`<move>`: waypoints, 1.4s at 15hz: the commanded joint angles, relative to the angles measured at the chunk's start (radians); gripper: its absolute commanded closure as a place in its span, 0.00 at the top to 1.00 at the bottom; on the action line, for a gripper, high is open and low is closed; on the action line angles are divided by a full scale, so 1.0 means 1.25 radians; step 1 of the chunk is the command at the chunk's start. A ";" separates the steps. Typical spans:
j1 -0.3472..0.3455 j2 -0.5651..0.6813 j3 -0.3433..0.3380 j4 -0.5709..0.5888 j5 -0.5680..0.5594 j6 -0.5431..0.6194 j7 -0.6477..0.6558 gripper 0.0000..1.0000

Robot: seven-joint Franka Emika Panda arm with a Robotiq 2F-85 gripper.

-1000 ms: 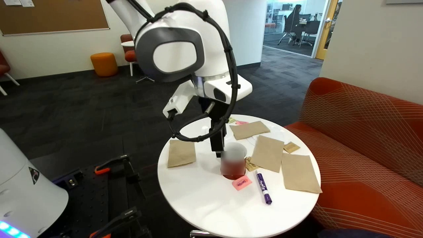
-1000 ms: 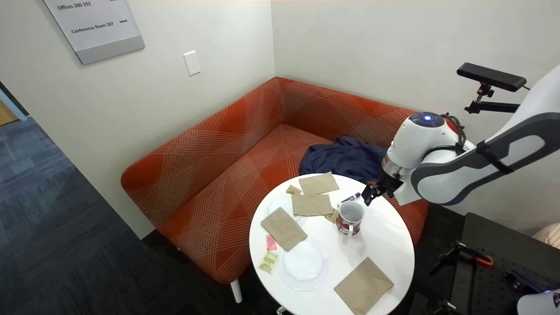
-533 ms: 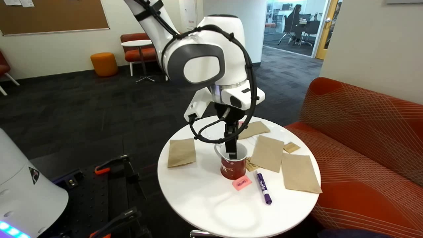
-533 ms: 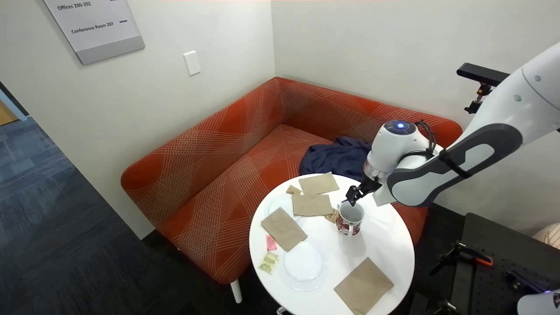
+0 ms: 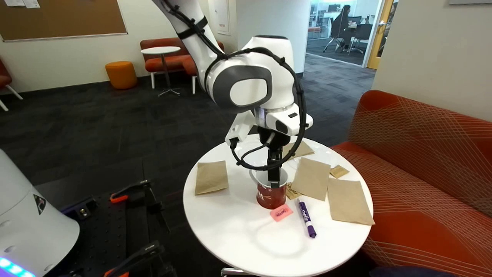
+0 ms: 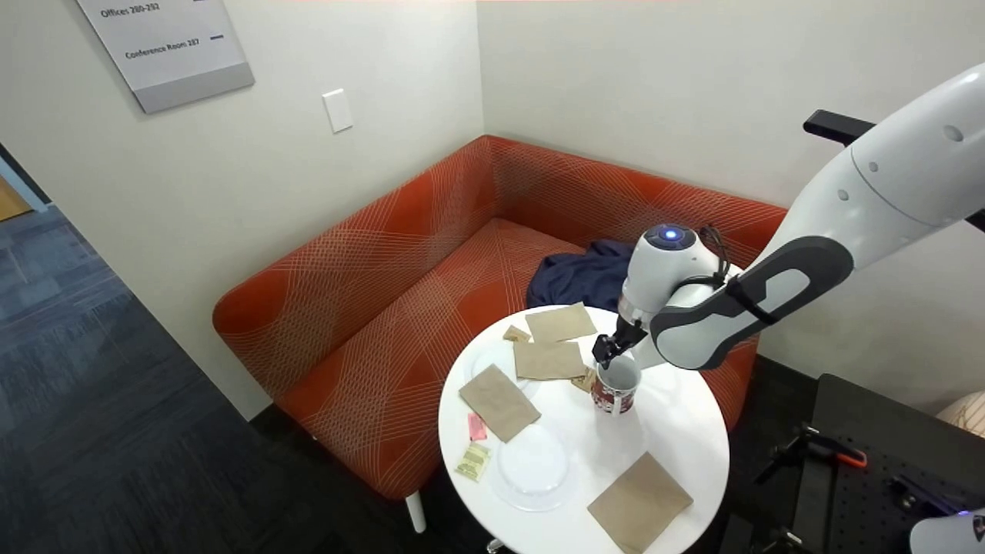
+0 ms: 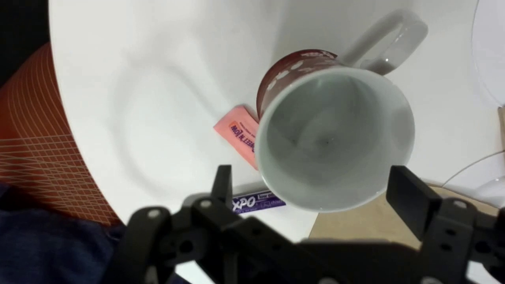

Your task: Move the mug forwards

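Note:
The mug (image 5: 271, 198) is dark red with a pale inside and stands upright on the round white table (image 5: 223, 231). It also shows in an exterior view (image 6: 613, 400) and in the wrist view (image 7: 327, 134), where its handle (image 7: 406, 39) points to the upper right, away from the jaws. My gripper (image 7: 311, 169) is open and empty. Its fingers stand wide apart at either side of the near part of the rim. The right finger (image 7: 412, 201) overlaps the rim's edge in that view; I cannot tell whether it touches. In both exterior views the gripper (image 5: 274, 181) is at the mug's rim (image 6: 605, 358).
A pink packet (image 7: 238, 134) lies against the mug's foot. A purple marker (image 5: 306, 219) lies beside it. Several brown napkins (image 5: 349, 200) and clear plates (image 6: 532, 462) lie around the table. An orange-red couch (image 6: 400, 308) stands alongside the table.
My gripper has moved across the table to the mug and a little lower, from beside it to over its rim. The mug has not moved.

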 commanded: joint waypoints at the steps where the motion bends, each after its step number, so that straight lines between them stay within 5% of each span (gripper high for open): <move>1: 0.016 0.022 -0.016 0.025 0.034 -0.041 0.008 1.00; 15: 0.018 0.055 -0.021 0.025 0.057 -0.080 0.006 1.00; 16: 0.021 0.061 -0.024 0.026 0.055 -0.077 0.010 0.96; 17: 0.021 0.064 -0.024 0.025 0.056 -0.075 0.009 0.74; 19: 0.024 0.070 -0.026 0.025 0.056 -0.073 0.008 0.69; 21: 0.024 0.074 -0.027 0.025 0.058 -0.075 0.006 0.53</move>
